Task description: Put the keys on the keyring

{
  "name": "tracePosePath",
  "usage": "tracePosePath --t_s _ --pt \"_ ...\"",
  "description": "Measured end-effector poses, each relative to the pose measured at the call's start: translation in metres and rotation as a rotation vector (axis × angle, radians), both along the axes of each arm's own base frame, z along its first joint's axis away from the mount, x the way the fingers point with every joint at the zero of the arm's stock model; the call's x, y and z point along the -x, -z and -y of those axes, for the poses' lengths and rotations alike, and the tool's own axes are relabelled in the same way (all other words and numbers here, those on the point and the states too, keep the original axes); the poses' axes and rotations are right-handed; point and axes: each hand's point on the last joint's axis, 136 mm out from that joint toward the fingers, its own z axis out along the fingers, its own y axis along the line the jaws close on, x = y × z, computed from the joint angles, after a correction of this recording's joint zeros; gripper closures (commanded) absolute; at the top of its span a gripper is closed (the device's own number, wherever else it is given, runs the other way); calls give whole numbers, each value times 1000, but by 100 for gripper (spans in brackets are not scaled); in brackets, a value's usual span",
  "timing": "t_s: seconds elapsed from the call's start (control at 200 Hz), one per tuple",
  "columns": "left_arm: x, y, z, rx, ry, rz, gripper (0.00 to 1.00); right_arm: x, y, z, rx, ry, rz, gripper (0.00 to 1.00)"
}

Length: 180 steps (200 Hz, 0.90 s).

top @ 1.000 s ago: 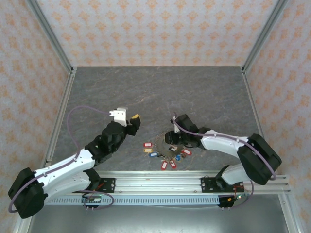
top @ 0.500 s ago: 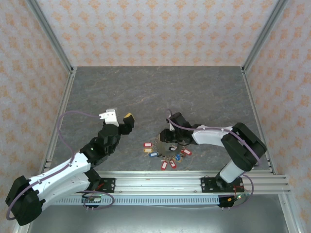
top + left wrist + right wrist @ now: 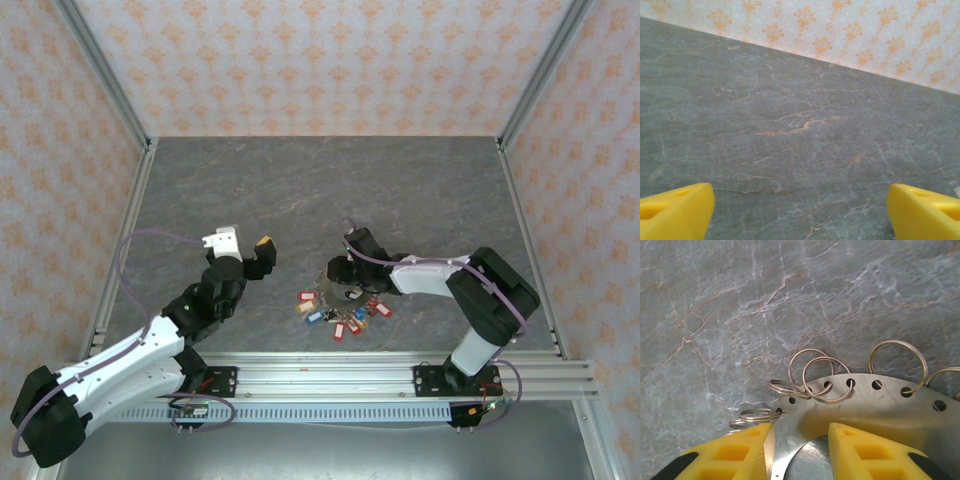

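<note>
Perforated metal keyring (image 3: pixel 880 407) lies flat, tagged keys (image 3: pixel 338 333) fanned along near edge.

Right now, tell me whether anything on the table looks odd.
Nothing looks damaged or spilled. One oddity: on the keyring under the right claw, several split rings bunch and overlap in one spot, while holes beside them sit empty. Its coloured tags fan out mostly on the near side.

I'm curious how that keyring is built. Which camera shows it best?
The right wrist view: the keyring sits close up, its punched metal plate and wire loops sharp, though cut off at the frame edge. The top view shows it tiny, a cluster of coloured tags at the right end effector.
</note>
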Motion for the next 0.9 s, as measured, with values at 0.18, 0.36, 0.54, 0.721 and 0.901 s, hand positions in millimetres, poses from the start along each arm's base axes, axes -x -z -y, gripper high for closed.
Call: tracePosePath --t_s 0.18,0.36,0.54,0.721,0.901 --pt "-1 -4 1 -17 2 -14 0 -14 -51 15 -1 47 180 56" --pt "-2 -7 -3 -41 -8 -10 0 -26 -145 78 6 196 551 44" --pt "0 -6 -16 -93 -51 -15 0 -36 -163 178 228 426 727 37" --pt "4 -11 -34 -130 -110 -7 0 -34 -135 244 528 514 739 32" --pt "5 -14 -49 -148 -170 2 0 -31 -82 290 694 558 622 28"
